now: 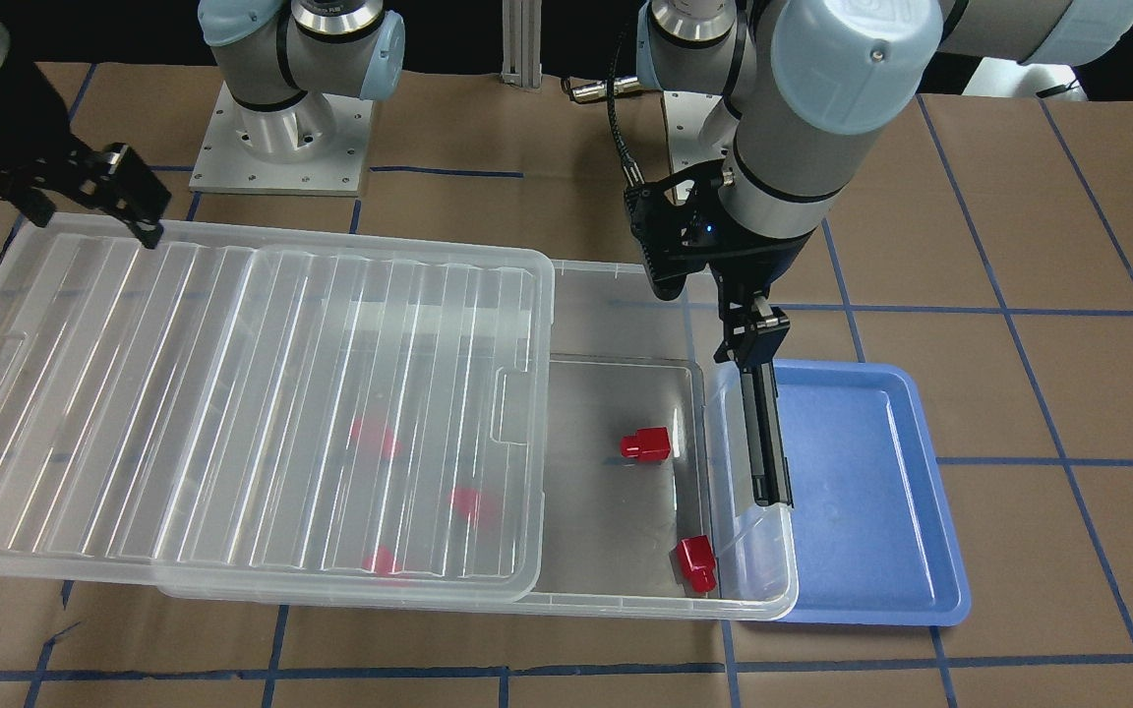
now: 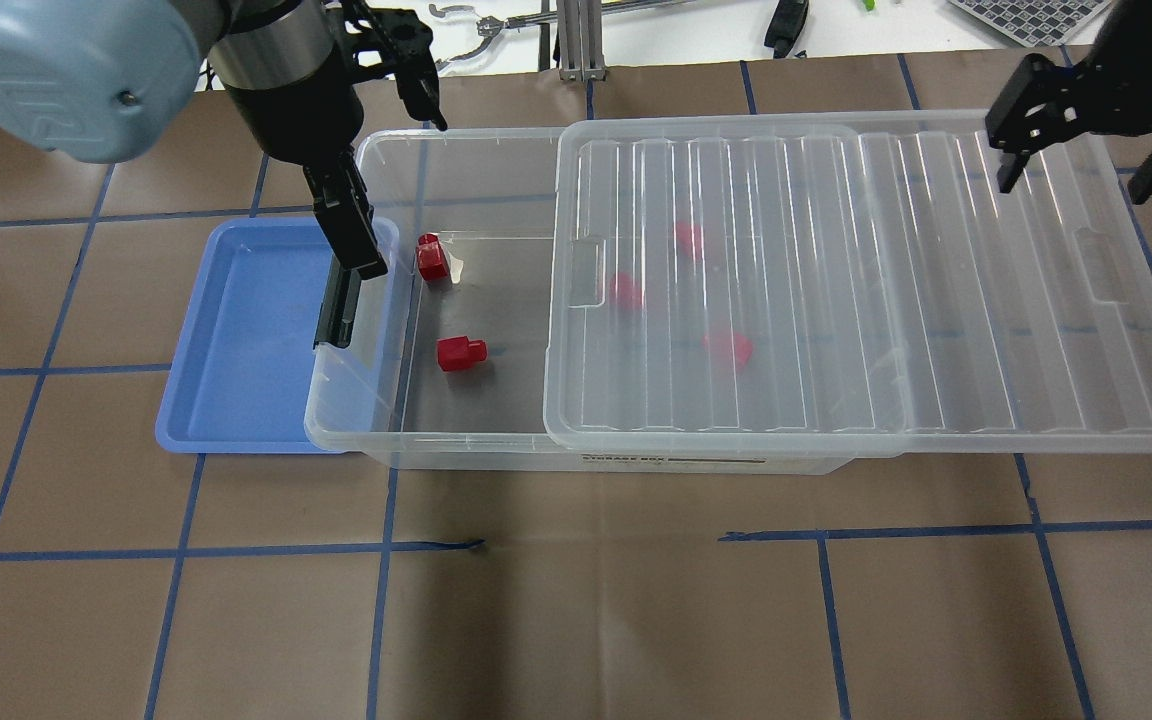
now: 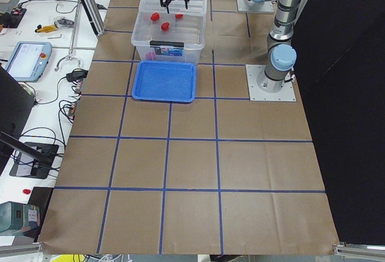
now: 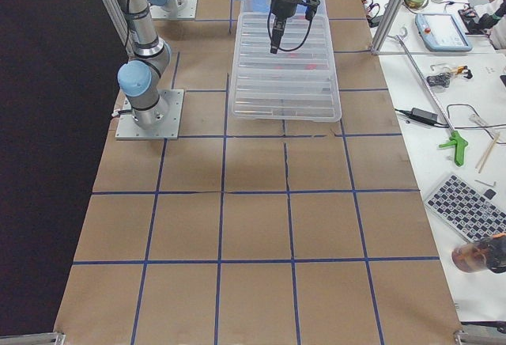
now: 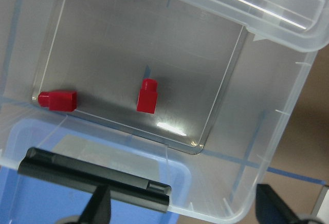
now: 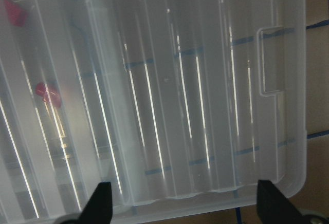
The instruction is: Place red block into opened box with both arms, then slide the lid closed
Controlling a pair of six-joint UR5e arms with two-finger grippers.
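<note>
**Large shallow clear plastic box** [image 2: 456,452]: stands on the brown paper tabletop [image 2: 576,620], which is marked with a blue tape grid. The end on the robot's left carries a black bar [image 2: 337,312] and overlaps a flat blue plastic tray [image 2: 236,330].

**Flat ridged clear plastic lid** [image 2: 936,300]: lies on the box, set toward the robot's right and overhanging that end. The box's left portion is uncovered.

**Small glossy red plastic block** [image 2: 460,353]: on the box floor, in the uncovered portion. A second block [image 2: 430,258] lies near the black-bar end wall. Three more [image 2: 688,238] [image 2: 625,290] [image 2: 728,346] show blurred beneath the lid.

**Left end effector** [image 5: 182,203]: fingers spread wide, holding nothing, above the box's black-bar end.

**Right end effector** [image 2: 1079,170]: fingers spread wide, holding nothing, over the lid's overhanging end. Whether it touches the lid cannot be told.
</note>
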